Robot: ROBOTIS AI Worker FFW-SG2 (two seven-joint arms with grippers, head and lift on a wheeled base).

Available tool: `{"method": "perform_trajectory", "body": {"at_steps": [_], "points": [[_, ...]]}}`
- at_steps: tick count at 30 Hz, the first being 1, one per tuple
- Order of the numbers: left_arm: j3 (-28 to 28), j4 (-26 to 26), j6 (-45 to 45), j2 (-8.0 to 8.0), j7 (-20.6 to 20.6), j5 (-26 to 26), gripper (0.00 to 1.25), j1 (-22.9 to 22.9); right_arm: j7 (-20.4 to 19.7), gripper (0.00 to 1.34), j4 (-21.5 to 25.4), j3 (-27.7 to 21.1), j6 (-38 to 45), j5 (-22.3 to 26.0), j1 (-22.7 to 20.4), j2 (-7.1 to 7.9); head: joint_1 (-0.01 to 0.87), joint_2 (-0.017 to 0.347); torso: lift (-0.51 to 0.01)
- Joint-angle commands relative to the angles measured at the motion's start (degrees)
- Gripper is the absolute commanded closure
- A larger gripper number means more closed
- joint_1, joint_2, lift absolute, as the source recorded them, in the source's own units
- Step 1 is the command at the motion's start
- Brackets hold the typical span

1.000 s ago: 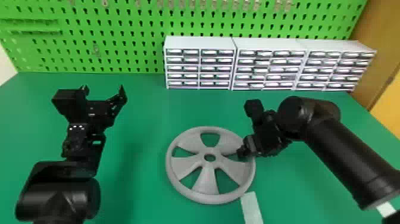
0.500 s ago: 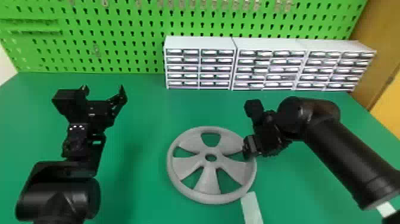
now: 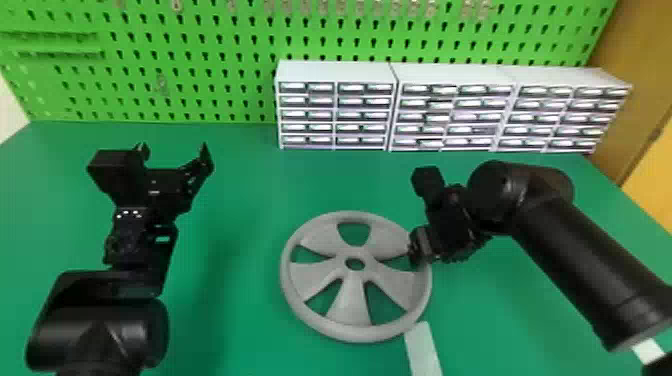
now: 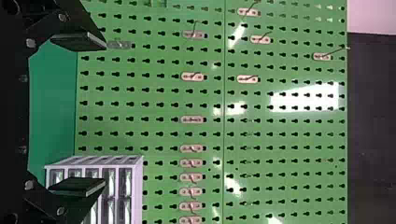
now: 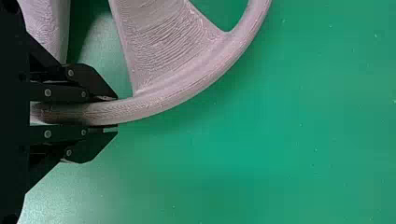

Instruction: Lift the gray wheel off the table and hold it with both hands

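In the head view the gray wheel [image 3: 350, 300] lies at the middle of the green table. My right gripper [image 3: 417, 250] is at the wheel's right edge. Seen from the right wrist, the right gripper [image 5: 116, 112] is shut on the rim of the gray wheel [image 5: 177, 91], one finger on either side of it. Left of the wheel, apart from it, my left gripper [image 3: 175, 150] stands above the table with its fingers spread. The left wrist view has the left gripper [image 4: 88, 114] open, nothing between its fingers, facing the pegboard.
White drawer cabinets [image 3: 335, 107] stand along the back of the table, before a green pegboard [image 3: 200, 65] with hooks. A flat pale strip [image 3: 422, 350] lies at the wheel's near right edge. Bare green table [image 3: 240, 200] separates the left gripper from the wheel.
The right gripper has closed on the wheel's rim. The left arm has kept still.
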State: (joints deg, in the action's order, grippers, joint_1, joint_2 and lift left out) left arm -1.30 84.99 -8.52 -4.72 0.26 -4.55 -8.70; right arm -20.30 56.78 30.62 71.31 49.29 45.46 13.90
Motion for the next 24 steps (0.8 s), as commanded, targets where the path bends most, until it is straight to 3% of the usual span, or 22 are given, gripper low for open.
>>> {"method": "perform_trajectory", "body": {"at_steps": [1, 9, 24], "points": [[0.0, 0.0, 0.0, -0.02, 0.0, 0.0, 0.24, 0.1, 0.0, 1.22, 0.2, -1.0, 0.1, 0.2, -0.2, -0.19, 0.711, 0.015, -0.098], [0.0, 0.0, 0.0, -0.02, 0.0, 0.0, 0.24, 0.2, 0.0, 1.22, 2.6, -2.1, -0.5, -1.7, -0.8, -0.54, 0.711, 0.015, -0.098], [0.1, 0.2, 0.2, 0.06, 0.2, 0.0, 0.24, 0.4, 0.0, 1.22, 8.8, -5.4, -8.7, -8.0, -4.3, -3.44, 0.711, 0.015, -0.098]]}}
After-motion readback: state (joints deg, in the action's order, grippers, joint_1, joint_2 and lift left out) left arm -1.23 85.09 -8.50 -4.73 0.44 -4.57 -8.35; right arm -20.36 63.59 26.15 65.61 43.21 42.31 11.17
